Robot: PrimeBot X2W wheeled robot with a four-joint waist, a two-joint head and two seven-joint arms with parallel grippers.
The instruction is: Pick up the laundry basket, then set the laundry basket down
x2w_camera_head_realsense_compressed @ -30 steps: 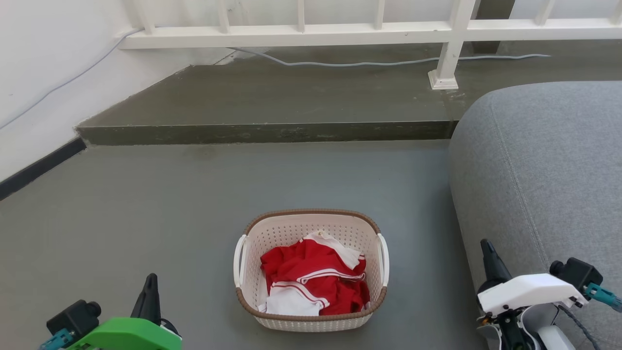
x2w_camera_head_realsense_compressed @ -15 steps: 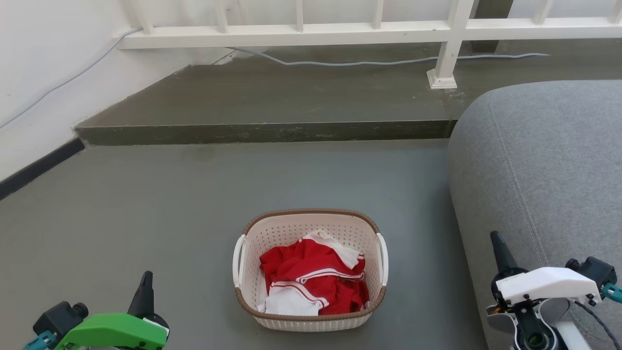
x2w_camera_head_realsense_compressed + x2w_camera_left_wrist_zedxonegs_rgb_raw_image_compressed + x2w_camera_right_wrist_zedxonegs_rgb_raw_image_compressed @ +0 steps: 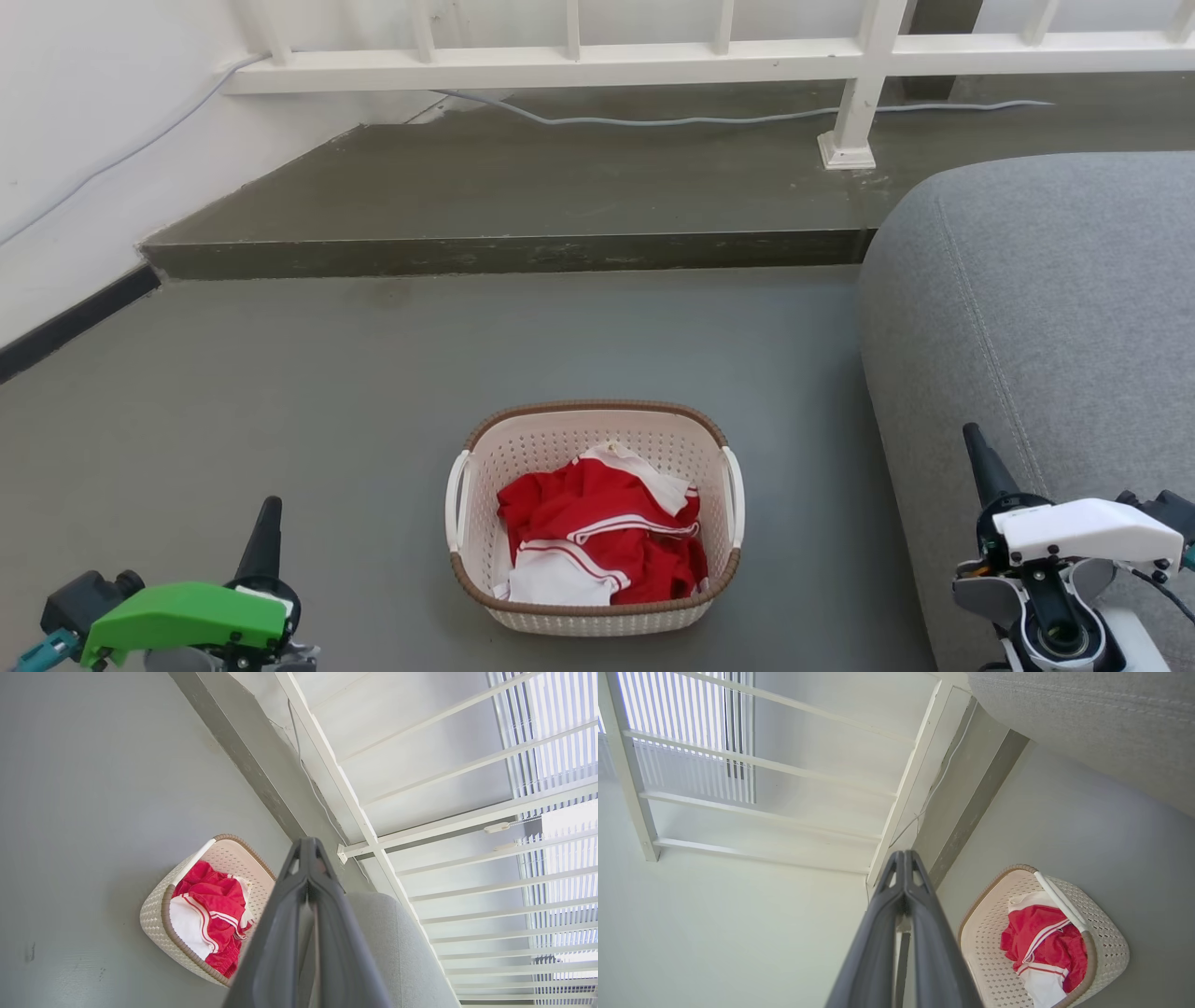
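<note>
A home: grey sofa [image 3: 1027, 280], white railing [image 3: 653, 58], laundry basket [image 3: 597, 407]

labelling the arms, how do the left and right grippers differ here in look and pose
The left gripper has a green cover; the right gripper has a white one. The left shows against the grey floor; the right shows against the grey sofa. In the head view the right's fingers reach higher up than the left's. Shared: both have fingers pressed shut on nothing, and both stand apart from the laundry basket, one on each side.
</note>
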